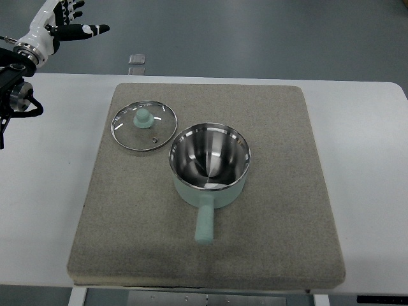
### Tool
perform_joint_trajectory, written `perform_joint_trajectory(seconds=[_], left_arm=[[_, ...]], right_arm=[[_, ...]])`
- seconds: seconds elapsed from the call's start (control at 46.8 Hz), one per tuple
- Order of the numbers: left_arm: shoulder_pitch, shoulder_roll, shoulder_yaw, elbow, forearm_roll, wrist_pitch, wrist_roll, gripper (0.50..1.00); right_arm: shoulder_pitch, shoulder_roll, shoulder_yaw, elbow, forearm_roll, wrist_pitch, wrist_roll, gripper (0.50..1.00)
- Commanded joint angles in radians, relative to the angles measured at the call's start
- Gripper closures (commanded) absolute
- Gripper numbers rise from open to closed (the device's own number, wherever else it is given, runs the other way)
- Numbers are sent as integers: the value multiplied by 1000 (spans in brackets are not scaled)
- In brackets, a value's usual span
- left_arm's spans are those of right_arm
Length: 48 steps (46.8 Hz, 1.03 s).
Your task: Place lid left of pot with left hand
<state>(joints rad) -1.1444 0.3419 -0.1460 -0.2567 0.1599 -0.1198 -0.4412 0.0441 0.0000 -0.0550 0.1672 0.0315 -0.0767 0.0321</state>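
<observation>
We see a white table (373, 191) spanning the view from edge to edge. On it lies a square grey-beige felt mat (280, 210), its corners rounded and its near edge close to the table's near edge. Beyond the table's far edge we see a grey floor (255, 38) with a dull sheen. A small pale rectangular object (136, 59) lies on that floor, just past the table edge; we cannot identify it at this size.

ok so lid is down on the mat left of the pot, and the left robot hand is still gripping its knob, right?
Not quite. The lid lies on the mat left of the pot, but the left robot hand holds nothing: the top view shows it open, up at the far left corner.
</observation>
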Motion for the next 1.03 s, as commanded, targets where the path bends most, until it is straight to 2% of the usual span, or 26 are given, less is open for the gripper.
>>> perform_joint_trajectory(seconds=[0.0,0.085,0.278,0.406,0.577,0.747,1.004], left_arm=[[3,-29,-1,28,-68,0,94,508],[21,-43,-3,31,-149,-6,156,508],[71,-72,-49,34,-269,-95,150,508],[101,-81,-142,33,-273,-118,147,508],[124,-81,-222,34,-270,-195,131,508],[127,-81,-219,34,-264,-207,105,506],[129,-92,-219,34,-264,-198,105,508]], right_arm=[[0,0,0,0,1,0,0,579],[0,0,0,0,-1,0,0,579],[0,0,1,0,-1,0,0,579],[0,0,0,0,1,0,0,579],[0,0,0,0,-1,0,0,579],[0,0,0,0,-1,0,0,579],[0,0,4,0,1,2,0,579]])
